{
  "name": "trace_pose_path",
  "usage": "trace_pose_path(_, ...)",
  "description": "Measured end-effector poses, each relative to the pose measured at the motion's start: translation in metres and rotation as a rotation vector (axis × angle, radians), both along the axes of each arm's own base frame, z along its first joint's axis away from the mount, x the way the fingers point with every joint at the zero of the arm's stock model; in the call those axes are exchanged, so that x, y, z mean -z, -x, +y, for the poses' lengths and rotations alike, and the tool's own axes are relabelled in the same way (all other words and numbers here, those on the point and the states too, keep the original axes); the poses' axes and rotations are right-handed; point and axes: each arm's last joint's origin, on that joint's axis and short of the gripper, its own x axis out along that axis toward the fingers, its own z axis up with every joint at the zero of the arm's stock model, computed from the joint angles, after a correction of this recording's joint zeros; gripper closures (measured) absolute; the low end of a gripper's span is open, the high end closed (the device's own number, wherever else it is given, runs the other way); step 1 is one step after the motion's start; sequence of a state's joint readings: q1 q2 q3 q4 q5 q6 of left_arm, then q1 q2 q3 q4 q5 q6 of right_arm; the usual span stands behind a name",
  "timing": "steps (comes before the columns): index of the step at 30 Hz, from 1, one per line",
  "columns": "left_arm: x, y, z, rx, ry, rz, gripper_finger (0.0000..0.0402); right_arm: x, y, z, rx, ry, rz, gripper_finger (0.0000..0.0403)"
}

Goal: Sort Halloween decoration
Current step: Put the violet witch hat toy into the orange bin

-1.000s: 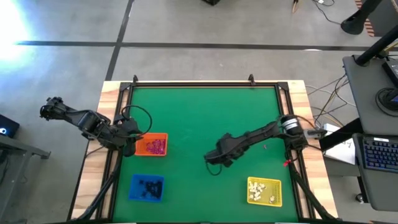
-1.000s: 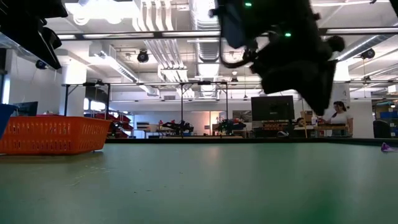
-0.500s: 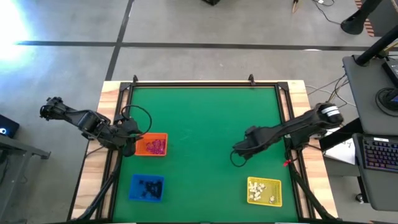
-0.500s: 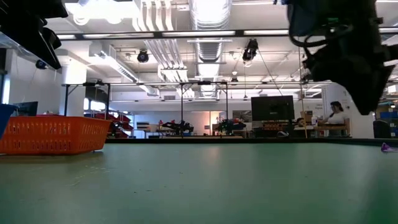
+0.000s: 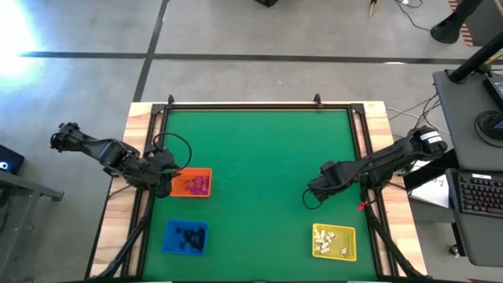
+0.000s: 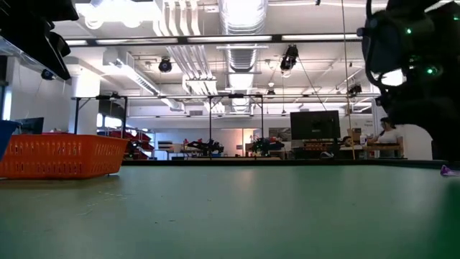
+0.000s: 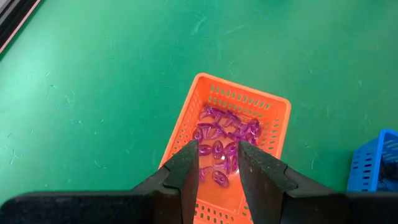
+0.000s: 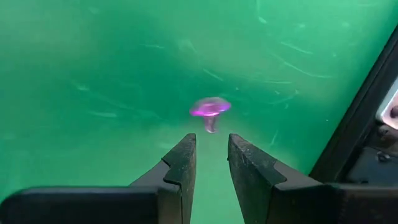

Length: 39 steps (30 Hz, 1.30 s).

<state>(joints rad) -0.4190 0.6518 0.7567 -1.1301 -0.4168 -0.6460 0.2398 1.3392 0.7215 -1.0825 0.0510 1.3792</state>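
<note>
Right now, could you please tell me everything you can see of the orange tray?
The orange tray is a small rectangular basket, apparently plastic, with slotted, perforated walls and an open top. It rests flat on the green table near the left edge, beyond the blue tray. Inside lies a heap of pinkish-purple trinkets. The left gripper hangs above its near end, fingers slightly apart, empty, not visibly touching it.

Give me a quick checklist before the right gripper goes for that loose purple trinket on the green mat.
1. Small pinkish-purple trinket lies alone on the green mat: ok.
2. Right gripper open, nothing held: ok.
3. Trinket lined up just ahead of the gap between the right gripper's fingers: ok.
4. Right gripper's height above the mat: low.
5. Orange rectangular tray already holds purple trinkets, so it suits the drop: ok.
6. Left gripper hovers open over that tray, leaving most of it clear for the drop: ok.
</note>
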Motion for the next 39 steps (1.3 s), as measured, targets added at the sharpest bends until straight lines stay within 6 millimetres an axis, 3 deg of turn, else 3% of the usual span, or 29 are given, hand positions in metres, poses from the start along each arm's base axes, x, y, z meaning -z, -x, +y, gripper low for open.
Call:
trace_pose_path(12, 0.0, 0.0, 0.0, -0.008, 0.005, -0.001, 0.0307, 0.02, 0.008, -0.002, 0.0, -0.03, -0.017, 0.0316)
trace_pose_path(32, 0.0, 0.0, 0.0, -0.022, 0.012, -0.005, 0.0307, 0.015, 0.011, -0.023, -0.021, -0.027, -0.035, 0.0316)
trace_pose_path(39, 0.0, 0.0, 0.0, -0.022, 0.012, -0.005, 0.0307, 0.026, 0.014, -0.035, 0.019, -0.114, -0.069, 0.0317)
